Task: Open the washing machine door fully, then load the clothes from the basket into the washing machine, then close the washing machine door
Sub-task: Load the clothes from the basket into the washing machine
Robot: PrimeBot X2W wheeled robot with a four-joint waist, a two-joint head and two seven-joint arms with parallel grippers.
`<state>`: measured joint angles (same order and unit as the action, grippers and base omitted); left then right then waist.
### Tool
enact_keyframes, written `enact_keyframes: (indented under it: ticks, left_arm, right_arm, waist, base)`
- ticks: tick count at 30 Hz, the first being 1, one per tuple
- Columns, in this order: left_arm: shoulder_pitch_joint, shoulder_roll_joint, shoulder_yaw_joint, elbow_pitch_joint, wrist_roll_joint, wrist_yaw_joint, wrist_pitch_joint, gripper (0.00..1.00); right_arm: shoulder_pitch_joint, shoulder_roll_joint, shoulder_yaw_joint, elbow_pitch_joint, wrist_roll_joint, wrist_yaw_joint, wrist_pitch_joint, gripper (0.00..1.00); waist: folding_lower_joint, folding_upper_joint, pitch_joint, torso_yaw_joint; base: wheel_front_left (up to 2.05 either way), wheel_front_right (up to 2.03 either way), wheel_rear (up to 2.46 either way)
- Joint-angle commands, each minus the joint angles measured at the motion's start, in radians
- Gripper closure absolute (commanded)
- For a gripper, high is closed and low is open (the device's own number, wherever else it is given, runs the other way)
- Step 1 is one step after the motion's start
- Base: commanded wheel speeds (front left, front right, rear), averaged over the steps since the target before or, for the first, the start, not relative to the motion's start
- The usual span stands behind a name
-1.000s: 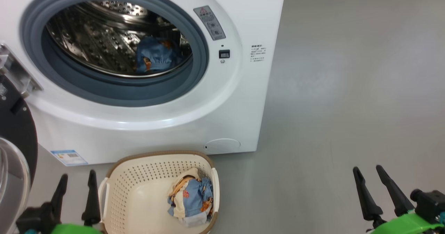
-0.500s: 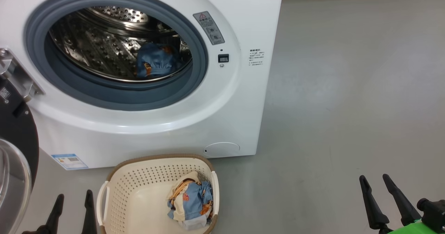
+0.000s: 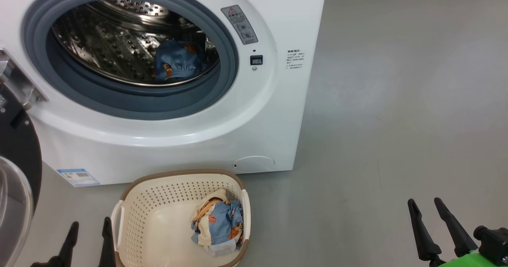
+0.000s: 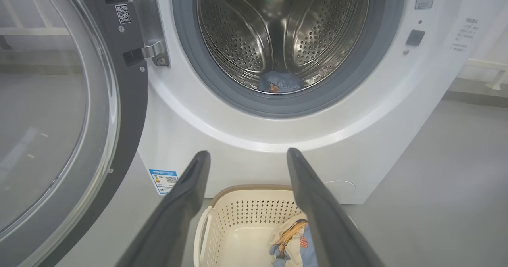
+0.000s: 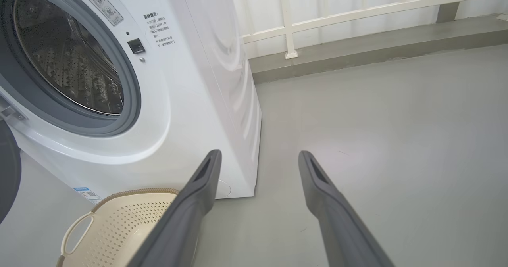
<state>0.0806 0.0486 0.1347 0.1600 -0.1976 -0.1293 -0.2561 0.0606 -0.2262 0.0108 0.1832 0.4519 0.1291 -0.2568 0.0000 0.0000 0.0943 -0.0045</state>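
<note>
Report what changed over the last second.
Both arms drew back toward the robot, sliding down the head view: the left gripper clearly, the right gripper slightly. Both are open and empty; nothing was grasped or released. The head camera wobbled briefly. Unchanged: the washing machine door open, one garment in the drum, the clothes bundled in the basket.
</note>
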Motion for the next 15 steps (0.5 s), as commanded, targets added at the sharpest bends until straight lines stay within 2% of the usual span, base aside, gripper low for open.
enact_keyframes:
  ticks: [1, 15]
  left_arm:
    - [-0.041, 0.009, 0.019, -0.009, -0.002, -0.001, -0.006, 0.00]
    - [-0.176, 0.016, -0.080, 0.182, -0.044, -0.001, -0.006, 0.00]
  right_arm:
    - [-0.031, -0.013, 0.016, -0.027, 0.002, 0.002, -0.005, 0.00]
    - [-0.111, 0.026, 0.025, -0.044, -0.017, 0.002, -0.005, 0.00]
  waist:
    - [0.0000, 0.0000, 0.012, 0.000]
    - [0.0000, 0.0000, 0.152, -0.015]
  base:
    - [0.00, 0.00, 0.00]
    - [0.00, 0.00, 0.00]
